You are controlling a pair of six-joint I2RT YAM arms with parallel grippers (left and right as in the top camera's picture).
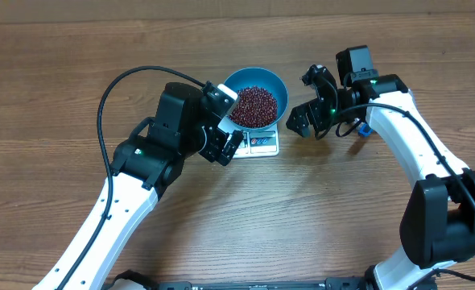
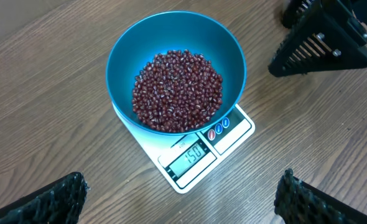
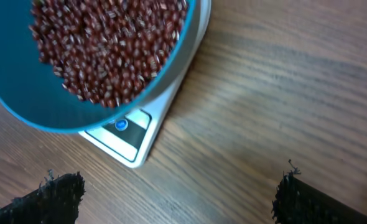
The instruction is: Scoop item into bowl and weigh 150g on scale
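- Plainly, the beans (image 2: 177,90) lie heaped in the bottom of the one blue bowl (image 2: 124,56); they are far too many to count.
- The bowl stands on the single white scale (image 2: 193,155) and hides most of its platform. Only the front strip shows, with a display reading 150 and three round buttons beside it.
- In the right wrist view the bowl is cut off by the frame and covers the display; one blue button peeks out.
- Left jaws: spread wide, empty, near the scale's front. Only the two fingers' (image 2: 53,199) tips show.
- Right jaws: spread wide, empty, beside the bowl, not touching it.
- One small blue object (image 1: 365,129) behind the right arm (image 1: 415,137) is mostly hidden and unidentifiable.
- All rests on the wooden surface (image 1: 60,48).
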